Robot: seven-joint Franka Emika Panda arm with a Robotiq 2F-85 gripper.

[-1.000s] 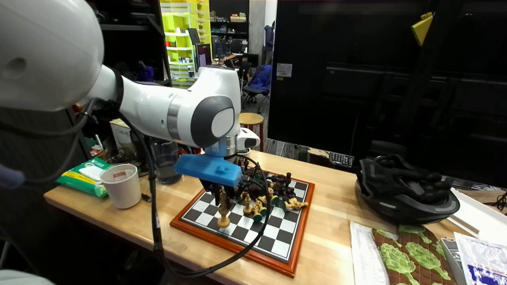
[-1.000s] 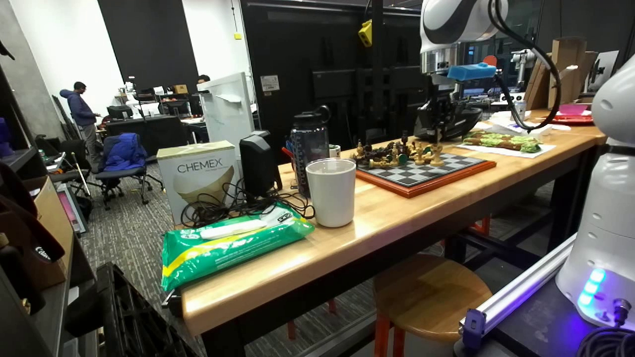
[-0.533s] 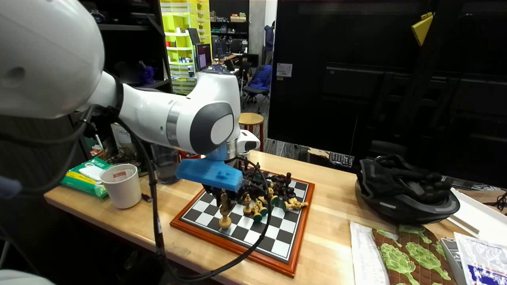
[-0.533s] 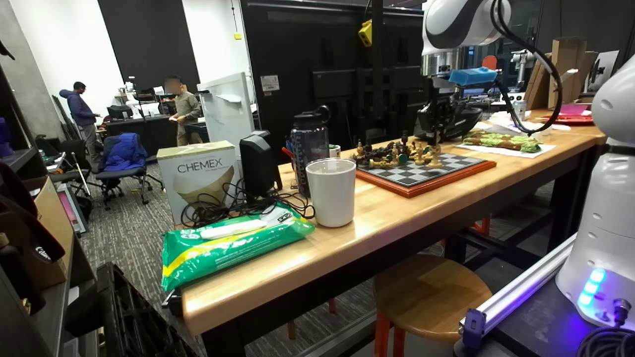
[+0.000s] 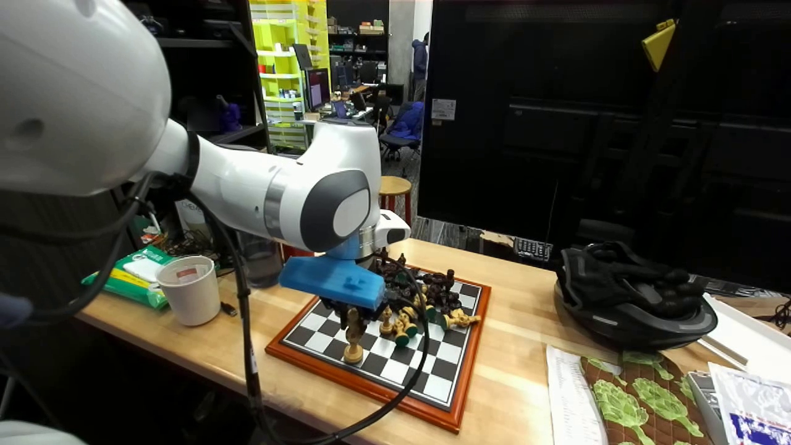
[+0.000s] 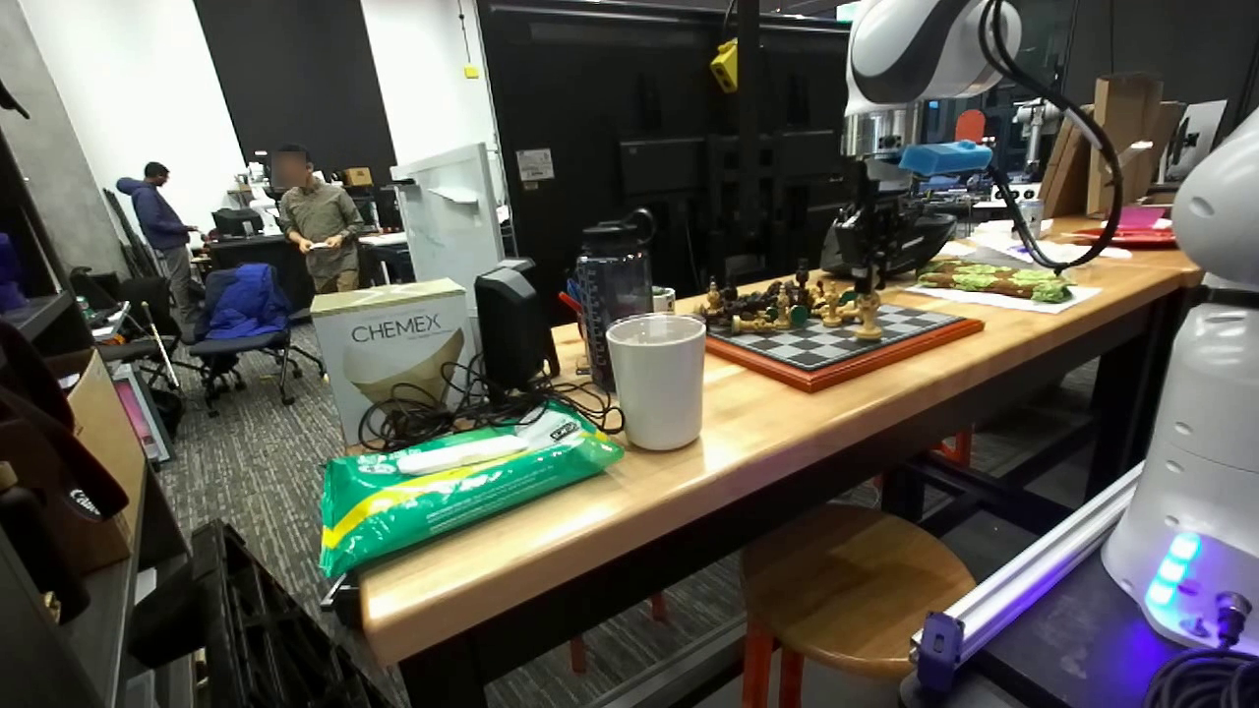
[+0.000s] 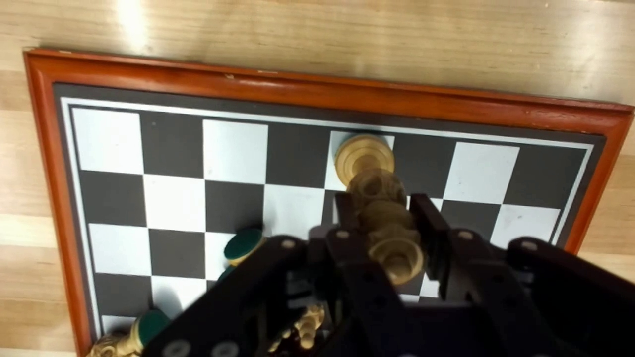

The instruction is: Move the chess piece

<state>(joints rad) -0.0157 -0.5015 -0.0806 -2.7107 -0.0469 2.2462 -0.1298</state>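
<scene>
A tall light wooden chess piece with carved rings stands upright between my fingers, as seen in both exterior views (image 5: pixel 353 353) (image 6: pixel 869 329). My gripper (image 7: pixel 382 201) is closed around its upper part in the wrist view. The piece's round base (image 7: pixel 364 154) shows over a white square in the edge row of the chessboard (image 7: pixel 297 89). I cannot tell whether the base touches the board. The blue block on the wrist (image 5: pixel 334 281) hides much of the gripper in an exterior view.
Several light and dark pieces (image 5: pixel 442 290) lie jumbled on the board. A white cup (image 5: pixel 188 290), green wipes pack (image 6: pixel 472 482) and dark bottle (image 6: pixel 615 285) stand off one side. A black helmet (image 5: pixel 630 296) lies off another. The arm's cable (image 5: pixel 423 346) loops over the board.
My arm has come down, and the gripper and chess piece have moved together slightly down and to the right in an exterior view. The other pieces have not moved.
</scene>
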